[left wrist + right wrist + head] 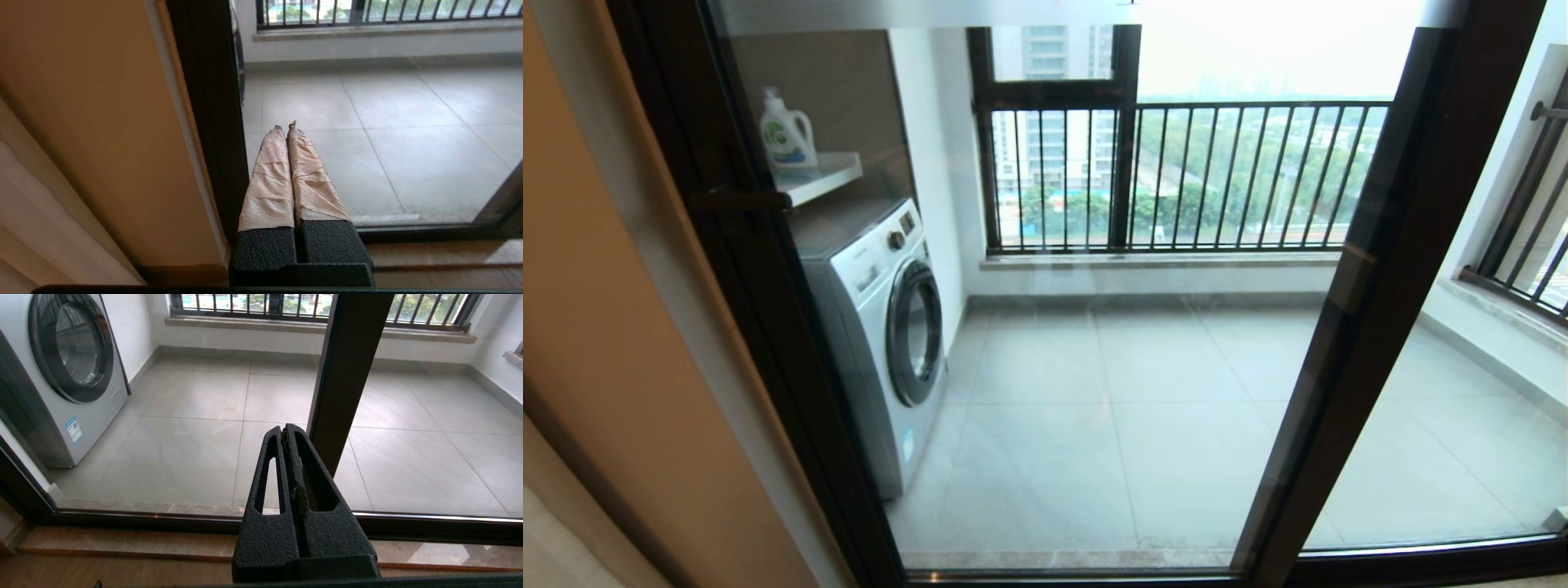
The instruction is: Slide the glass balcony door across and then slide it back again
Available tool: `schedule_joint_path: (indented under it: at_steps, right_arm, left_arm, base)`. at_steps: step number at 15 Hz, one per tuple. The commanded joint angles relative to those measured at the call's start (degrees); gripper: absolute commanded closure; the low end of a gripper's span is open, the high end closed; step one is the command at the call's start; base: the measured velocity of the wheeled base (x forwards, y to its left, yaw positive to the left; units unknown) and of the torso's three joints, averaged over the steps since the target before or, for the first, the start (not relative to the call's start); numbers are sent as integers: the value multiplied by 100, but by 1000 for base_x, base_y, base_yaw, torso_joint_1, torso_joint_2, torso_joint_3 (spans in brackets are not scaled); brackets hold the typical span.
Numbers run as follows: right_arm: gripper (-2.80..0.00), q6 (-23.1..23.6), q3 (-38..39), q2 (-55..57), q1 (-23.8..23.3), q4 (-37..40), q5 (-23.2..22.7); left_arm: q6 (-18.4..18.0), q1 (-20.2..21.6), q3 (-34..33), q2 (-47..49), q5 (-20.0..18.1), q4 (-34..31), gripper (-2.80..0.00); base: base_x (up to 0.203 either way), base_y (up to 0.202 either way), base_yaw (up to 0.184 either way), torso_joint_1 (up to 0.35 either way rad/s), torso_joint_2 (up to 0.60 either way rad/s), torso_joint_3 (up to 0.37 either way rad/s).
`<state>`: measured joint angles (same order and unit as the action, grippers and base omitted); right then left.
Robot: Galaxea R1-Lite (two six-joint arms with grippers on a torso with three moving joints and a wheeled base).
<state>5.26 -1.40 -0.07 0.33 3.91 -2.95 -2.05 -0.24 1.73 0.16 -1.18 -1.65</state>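
The glass balcony door (1094, 367) fills the head view, a clear pane between a dark left upright (768, 310) and a dark right upright (1364, 310). Neither gripper shows in the head view. My left gripper (285, 125) is shut with nothing in it. Its tape-wrapped fingers (269, 179) lie just beside the door's dark left upright (212, 122), in front of the glass. My right gripper (286, 428) is also shut and empty. It sits low before the pane, close to the dark upright (347, 375), above the bottom rail (429, 526).
Behind the glass, a white washing machine (882, 327) stands on the left, with a detergent bottle (786, 135) on a shelf (821, 175) above it. A railed window (1176, 171) closes the balcony's far side. A beige wall (605, 327) flanks the left upright; a second glass panel (1462, 408) lies to the right.
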Motion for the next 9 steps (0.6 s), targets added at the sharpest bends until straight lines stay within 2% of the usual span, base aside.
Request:
schedule_joint_path:
  at_steps: [1,2,3,5,7,9]
  right_arm:
    - [0,10,8,7,2,4,-4]
    - [0,10,6,7,2,4,-4]
    - [0,19,0,7,2,4,-4]
    - [0,4,0,7,2,4,-4]
    - [0,10,0,7,2,4,3]
    - [0,2,0,7,2,4,-3]
  left_arm:
    - [-8,5,-173,0,105,157,0]
    - [-349,6,-173,1,61,151,0]
    - [-426,2,-173,2,9,155,0]
    - [-224,6,-164,2,-21,132,0]
    - [-243,7,-173,2,21,165,0]
    - [-111,4,-171,-6,62,167,0]
  base:
    - [0,0,0,0,0,0]
    - [0,0,0,0,0,0]
    - [0,0,0,0,0,0]
    - [0,0,0,0,0,0]
    - [0,0,0,0,0,0]
    - [0,0,0,0,0,0]
